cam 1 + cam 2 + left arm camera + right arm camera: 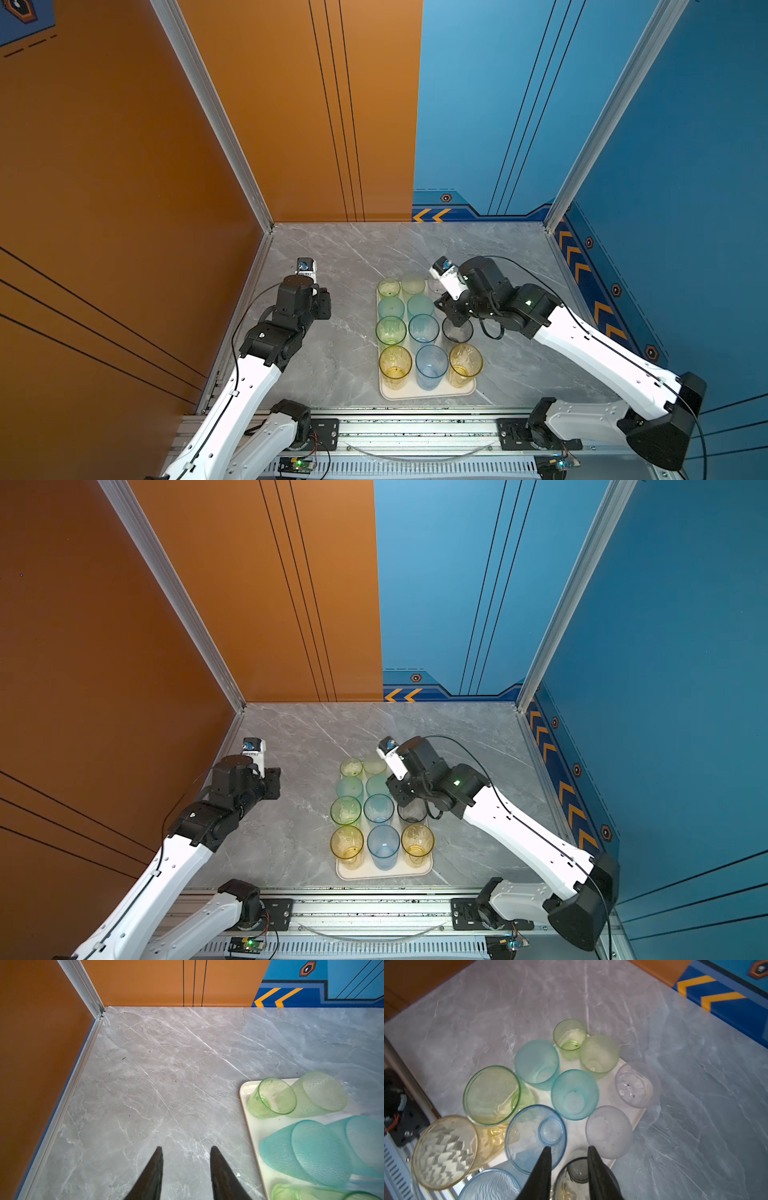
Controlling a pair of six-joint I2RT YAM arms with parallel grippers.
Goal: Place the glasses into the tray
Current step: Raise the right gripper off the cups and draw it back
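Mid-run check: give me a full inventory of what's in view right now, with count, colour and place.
tray: one, cream-white, on the table between the arms.
green glasses: three, two in the tray's far row, one in the left column.
teal glasses: two, second row from the far end.
blue glasses: two, middle column, near half.
yellow-amber glasses: two, near corners.
clear frosted glasses: two, right column, far half.
smoky grey glass: one, right column.
table: one, grey marble.
left end effector: black fingers, open, empty, over the table.
right end effector: black fingers, open, over the smoky grey glass.
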